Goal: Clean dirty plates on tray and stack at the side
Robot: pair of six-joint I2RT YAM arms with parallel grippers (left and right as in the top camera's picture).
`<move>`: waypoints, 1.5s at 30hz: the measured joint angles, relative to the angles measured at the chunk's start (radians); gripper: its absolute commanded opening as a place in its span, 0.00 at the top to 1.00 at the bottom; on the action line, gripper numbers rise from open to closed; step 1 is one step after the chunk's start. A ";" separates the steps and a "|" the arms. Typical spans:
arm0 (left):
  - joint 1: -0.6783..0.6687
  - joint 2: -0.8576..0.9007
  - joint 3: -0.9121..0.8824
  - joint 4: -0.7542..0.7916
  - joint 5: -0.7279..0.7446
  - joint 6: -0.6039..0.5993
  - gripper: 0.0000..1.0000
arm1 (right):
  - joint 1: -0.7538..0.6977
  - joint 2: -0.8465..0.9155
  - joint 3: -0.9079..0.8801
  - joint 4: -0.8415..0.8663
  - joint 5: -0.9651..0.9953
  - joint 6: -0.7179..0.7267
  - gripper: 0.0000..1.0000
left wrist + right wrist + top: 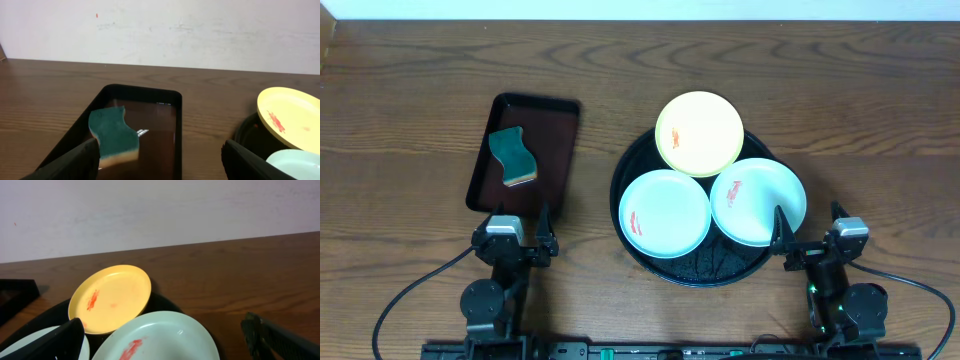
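Three smeared plates sit crowded on the black tray (705,275): yellow plate (698,133), left mint plate (664,213), right mint plate (757,200). Left gripper (517,228) and right gripper (808,232) are held open, empty. The sponge (512,157) on the brown tray (536,99) is best gripped first, across its narrow waist.

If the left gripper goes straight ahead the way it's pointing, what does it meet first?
Either the green sponge lying in the brown tray, slightly left of centre, or, if it passes above them, the white wall at the back; height is unclear.
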 measured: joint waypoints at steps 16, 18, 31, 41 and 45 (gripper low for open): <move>0.000 0.040 0.000 0.000 0.000 0.000 0.21 | 0.000 0.002 0.000 0.000 0.000 0.000 0.01; 0.000 0.042 0.000 0.000 0.000 0.000 0.21 | 0.000 0.002 0.000 0.000 0.000 0.000 0.01; 0.000 0.044 0.000 0.000 0.000 0.000 0.21 | 0.000 0.002 0.000 0.000 0.000 0.000 0.01; 0.000 0.044 0.000 0.000 0.000 0.000 0.21 | 0.000 0.002 0.000 0.000 0.000 0.000 0.01; 0.000 0.044 0.000 0.000 0.000 0.000 0.21 | 0.000 0.002 0.000 0.000 0.000 0.000 0.01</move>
